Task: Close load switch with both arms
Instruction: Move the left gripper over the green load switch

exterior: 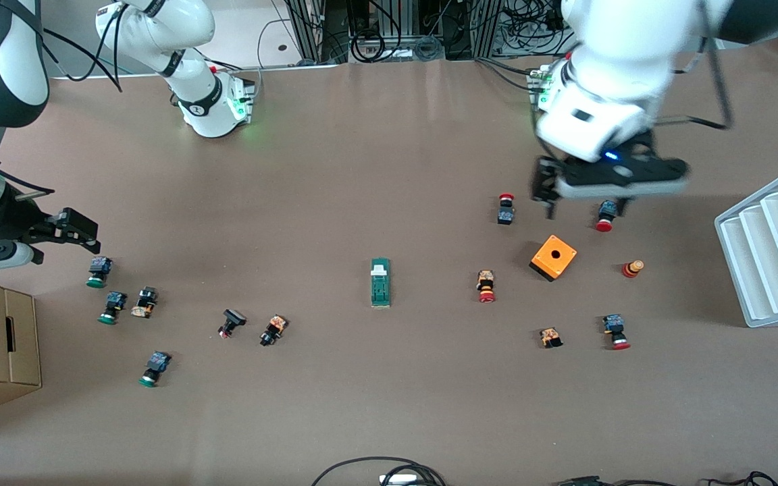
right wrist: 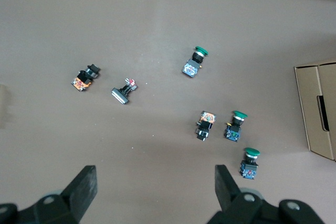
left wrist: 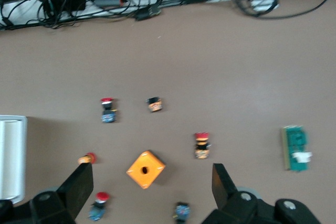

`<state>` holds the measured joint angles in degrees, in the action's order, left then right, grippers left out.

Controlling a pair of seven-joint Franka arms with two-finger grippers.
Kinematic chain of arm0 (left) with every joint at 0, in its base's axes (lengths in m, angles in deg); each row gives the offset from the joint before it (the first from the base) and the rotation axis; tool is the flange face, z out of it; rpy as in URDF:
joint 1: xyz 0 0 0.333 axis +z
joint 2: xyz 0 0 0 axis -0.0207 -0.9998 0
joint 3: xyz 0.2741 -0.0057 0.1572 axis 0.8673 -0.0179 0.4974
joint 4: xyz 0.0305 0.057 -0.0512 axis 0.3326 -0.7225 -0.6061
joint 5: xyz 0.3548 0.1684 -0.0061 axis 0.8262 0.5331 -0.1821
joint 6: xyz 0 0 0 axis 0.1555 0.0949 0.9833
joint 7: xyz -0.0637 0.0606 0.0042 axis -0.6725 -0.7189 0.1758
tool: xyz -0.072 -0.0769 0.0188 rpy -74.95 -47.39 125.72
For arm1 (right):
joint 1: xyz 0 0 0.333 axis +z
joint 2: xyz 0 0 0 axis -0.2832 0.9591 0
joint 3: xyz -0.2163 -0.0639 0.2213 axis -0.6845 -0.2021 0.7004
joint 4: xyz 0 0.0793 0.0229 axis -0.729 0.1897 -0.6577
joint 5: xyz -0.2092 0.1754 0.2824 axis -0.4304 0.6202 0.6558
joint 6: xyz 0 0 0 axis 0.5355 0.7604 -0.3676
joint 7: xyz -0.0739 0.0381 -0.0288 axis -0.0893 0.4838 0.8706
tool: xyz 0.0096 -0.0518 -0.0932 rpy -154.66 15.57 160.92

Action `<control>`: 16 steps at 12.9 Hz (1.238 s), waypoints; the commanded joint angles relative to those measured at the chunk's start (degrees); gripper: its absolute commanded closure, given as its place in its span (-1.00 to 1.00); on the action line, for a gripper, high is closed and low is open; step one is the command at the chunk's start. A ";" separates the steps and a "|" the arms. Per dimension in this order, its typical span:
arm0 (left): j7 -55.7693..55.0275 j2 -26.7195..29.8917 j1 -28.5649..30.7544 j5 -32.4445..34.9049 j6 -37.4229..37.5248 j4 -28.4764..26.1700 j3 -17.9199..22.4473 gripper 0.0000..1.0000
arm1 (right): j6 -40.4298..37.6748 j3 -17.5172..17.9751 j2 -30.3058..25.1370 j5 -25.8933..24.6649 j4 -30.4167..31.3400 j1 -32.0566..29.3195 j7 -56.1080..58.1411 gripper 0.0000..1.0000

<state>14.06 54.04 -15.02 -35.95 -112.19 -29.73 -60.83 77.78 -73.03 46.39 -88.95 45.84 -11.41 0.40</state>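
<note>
Nearest the front camera we see loose push buttons (exterior: pixel 154 368) scattered on the bench (exterior: pixel 389 418), green-capped ones toward the right arm's end and red-capped ones toward the left arm's end.

A little farther from the camera, alone at mid-bench, lies the load switch (exterior: pixel 380 282), flat, its white tab at the end pointing toward the robots' bases. We judge that this open spot lets both arms reach it from either end, since nothing crowds it.

Beside it, toward the left arm's end, sits the orange box (exterior: pixel 554 256).

The left gripper (exterior: pixel 583 202) hangs over the red buttons just past that box, jaws spread wide and holding nothing.

The right gripper (right wrist: pixel 155 184) hovers over the green buttons, likewise wide open and empty.

Neither touches the switch, so we judge the closing not yet begun.
</note>
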 commanded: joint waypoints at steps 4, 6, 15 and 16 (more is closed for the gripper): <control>-21.25 -0.54 -5.05 7.28 -7.04 -3.22 -6.33 -1.00 | -0.22 -0.18 0.47 1.05 -1.09 -0.11 0.85 -1.00; -31.26 -1.68 -7.52 11.92 -7.76 -4.37 -8.78 -1.00 | -0.22 -0.19 0.47 1.05 -1.09 -0.20 0.85 -1.00; -70.57 -14.69 -22.29 39.88 -8.28 -8.58 -12.75 -1.00 | -0.40 -0.18 0.55 0.87 -1.00 -0.11 0.50 -1.00; -74.25 -15.83 -23.42 42.86 -8.28 -9.29 -13.01 -1.00 | -0.48 -0.19 0.56 0.61 -1.00 -0.20 0.50 -1.00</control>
<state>-55.06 39.48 -37.09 2.49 -120.00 -38.12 -73.93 77.77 -73.05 46.42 -88.95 45.84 -11.41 0.45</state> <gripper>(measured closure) 0.000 0.000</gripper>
